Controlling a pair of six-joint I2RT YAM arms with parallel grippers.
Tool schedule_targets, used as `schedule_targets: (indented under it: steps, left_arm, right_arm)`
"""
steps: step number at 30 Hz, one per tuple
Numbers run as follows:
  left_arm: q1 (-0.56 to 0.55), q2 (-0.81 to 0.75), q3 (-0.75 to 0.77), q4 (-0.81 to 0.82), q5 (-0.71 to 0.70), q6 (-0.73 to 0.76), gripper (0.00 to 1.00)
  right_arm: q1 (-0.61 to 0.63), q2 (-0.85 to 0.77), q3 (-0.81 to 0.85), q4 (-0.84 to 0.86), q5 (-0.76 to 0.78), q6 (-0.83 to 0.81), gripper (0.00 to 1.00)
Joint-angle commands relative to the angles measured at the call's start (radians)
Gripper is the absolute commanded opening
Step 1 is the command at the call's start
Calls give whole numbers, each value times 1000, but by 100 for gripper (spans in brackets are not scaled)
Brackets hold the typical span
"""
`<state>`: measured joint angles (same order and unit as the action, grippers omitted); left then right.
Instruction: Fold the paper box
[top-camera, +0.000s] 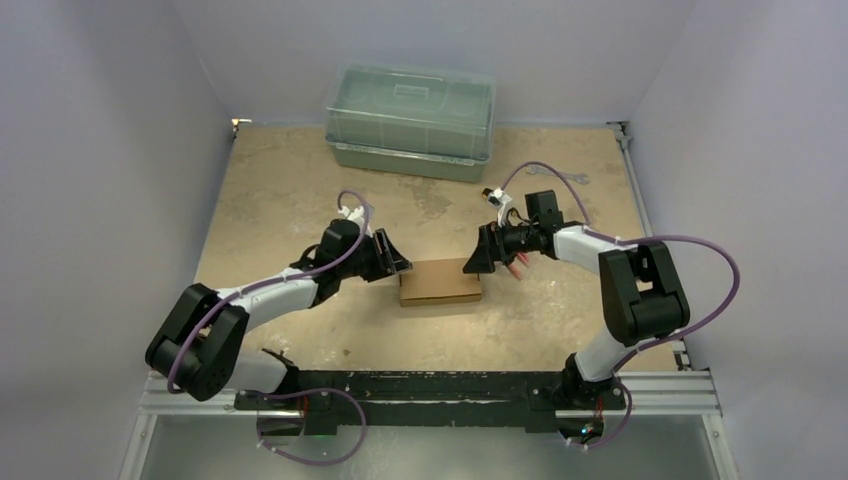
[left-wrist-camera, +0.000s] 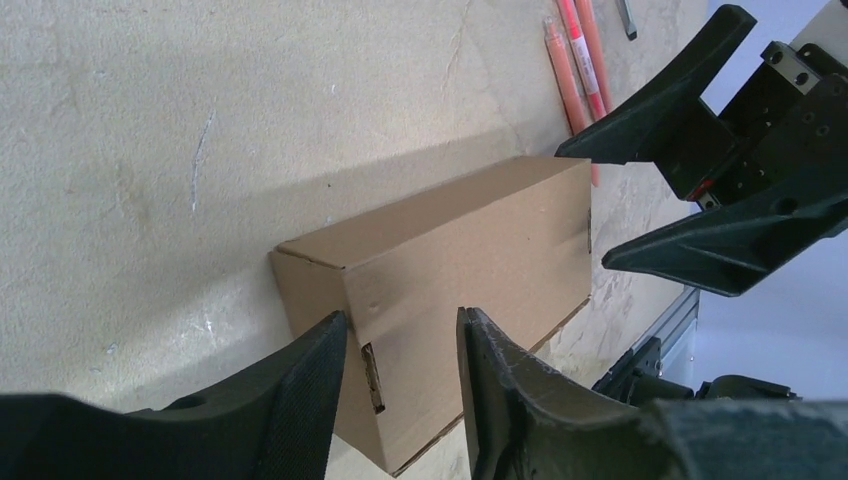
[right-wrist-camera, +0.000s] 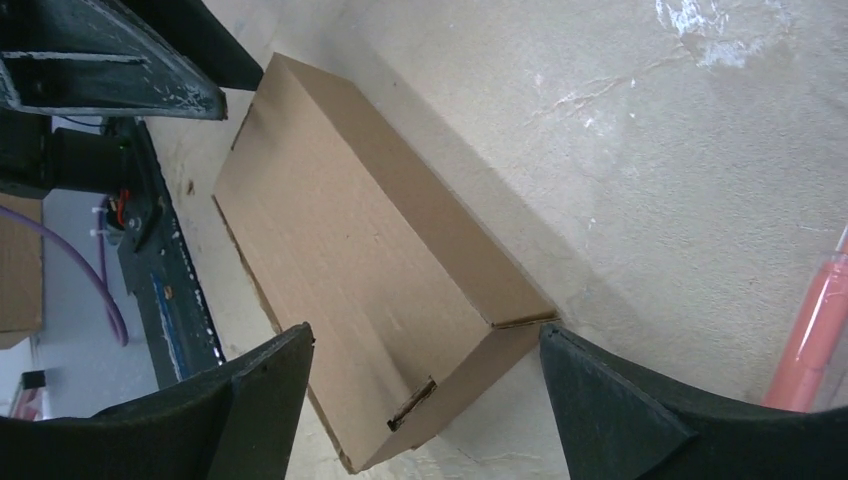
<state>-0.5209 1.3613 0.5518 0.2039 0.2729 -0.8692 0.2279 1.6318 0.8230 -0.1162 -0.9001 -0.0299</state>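
Note:
The paper box (top-camera: 440, 282) is a small closed brown carton lying flat at the table's middle. In the left wrist view the box (left-wrist-camera: 460, 270) shows a tab slot in its near end. My left gripper (top-camera: 398, 262) is open at the box's left end, its jaws (left-wrist-camera: 400, 325) just short of that end and holding nothing. My right gripper (top-camera: 478, 262) is open wide at the box's right end (right-wrist-camera: 370, 270). Its jaws (right-wrist-camera: 425, 335) stand either side of that end's far corner without touching it. Both grippers are empty.
A large translucent green-grey lidded plastic container (top-camera: 410, 120) stands at the back of the table. Pink pens (top-camera: 517, 265) lie just right of the box, under the right gripper, and show in the right wrist view (right-wrist-camera: 810, 340). A metal rail (top-camera: 430, 385) runs along the near edge.

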Motion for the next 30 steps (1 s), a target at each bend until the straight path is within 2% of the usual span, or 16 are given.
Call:
schedule_targets:
  steps: [1, 7, 14, 20, 30]
  left_arm:
    - [-14, 7, 13, 63, 4, 9, 40]
    - [-31, 2, 24, 71, 6, 4, 30]
    - [-34, 1, 91, 39, 6, 35, 28]
    - [-33, 11, 180, -5, 11, 62, 28]
    - [-36, 19, 220, 4, 30, 58, 28]
  right_arm:
    - [3, -14, 34, -27, 25, -41, 83]
    - [15, -25, 44, -45, -23, -70, 59]
    - [15, -112, 56, -58, -73, -139, 39]
    - [14, -204, 46, -43, -83, -178, 37]
    - [15, -258, 44, -65, -95, -234, 37]
